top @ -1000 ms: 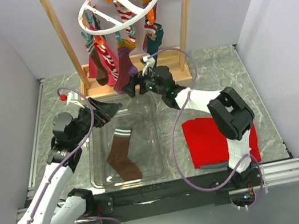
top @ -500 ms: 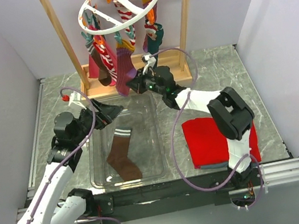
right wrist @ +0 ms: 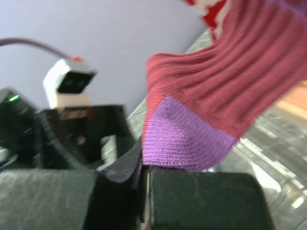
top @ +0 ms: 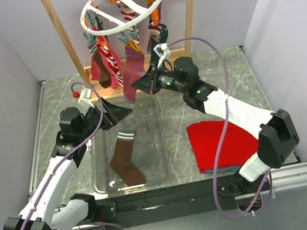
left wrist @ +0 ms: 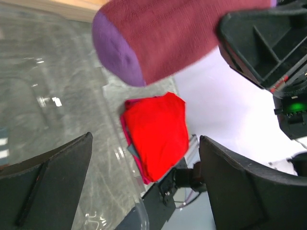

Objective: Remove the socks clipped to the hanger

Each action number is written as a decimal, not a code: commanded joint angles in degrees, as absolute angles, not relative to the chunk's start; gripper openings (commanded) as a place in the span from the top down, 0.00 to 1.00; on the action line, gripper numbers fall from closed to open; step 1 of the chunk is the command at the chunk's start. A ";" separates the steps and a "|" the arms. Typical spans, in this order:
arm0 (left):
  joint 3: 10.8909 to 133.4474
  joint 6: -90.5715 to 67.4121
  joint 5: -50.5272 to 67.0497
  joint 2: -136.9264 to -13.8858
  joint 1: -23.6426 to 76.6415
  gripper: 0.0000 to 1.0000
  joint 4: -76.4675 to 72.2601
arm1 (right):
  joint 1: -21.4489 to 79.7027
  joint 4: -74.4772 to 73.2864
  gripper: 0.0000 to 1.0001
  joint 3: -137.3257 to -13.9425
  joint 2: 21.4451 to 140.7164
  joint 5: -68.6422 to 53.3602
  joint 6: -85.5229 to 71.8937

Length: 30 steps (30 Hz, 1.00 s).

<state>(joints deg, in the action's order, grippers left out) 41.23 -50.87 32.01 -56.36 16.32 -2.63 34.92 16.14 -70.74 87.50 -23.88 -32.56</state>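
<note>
The maroon sock [top: 130,71] with the purple toe hangs clipped to the round white hanger [top: 82,15] in the upper middle of the overhead view. Its toe is its lowest part, hanging over the far rim of the clear tray [top: 153,139].

The right gripper [top: 138,87] meets the sock's foot near the heel from the right. In its own wrist view we see its jaws drawn together at the lower middle of the frame, with the foot near the heel touching their tips. We cannot tell whether any fabric is pinched between them.

The left gripper [top: 118,112] sits just to the lower left of the toe, over the tray's far left corner, and clear of the sock. Its jaws are spread wide. In its wrist view the toe is at the top of the frame, above the gap between the two dark fingers [left wrist: 48,177] and not inside it.

On the same hanger, a red-and-white striped sock [top: 111,63] hangs just left of the maroon one. A dark teal sock [top: 157,37] hangs to its right and higher in the frame.

A brown sock [top: 125,158] with white bands lies flat in the tray at lower centre, off the hanger.

The hanger hangs within a wooden frame [top: 64,41] that stands on the grey marbled table [top: 253,73]. A folded red cloth [top: 218,142] lies on the table to the right of the tray.
</note>
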 commanded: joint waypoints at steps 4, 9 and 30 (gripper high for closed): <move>43.15 -52.83 41.31 -58.36 18.36 0.04 -15.45 | 36.12 11.95 1.00 -67.33 80.78 -29.00 -37.97; 43.94 -53.26 40.61 -60.03 21.35 0.03 -18.01 | 36.83 11.87 1.00 -66.53 79.37 -30.23 -39.11; 49.75 -46.58 30.32 -62.05 24.43 0.30 -10.89 | 40.16 15.13 1.00 -64.51 75.85 -33.05 -44.74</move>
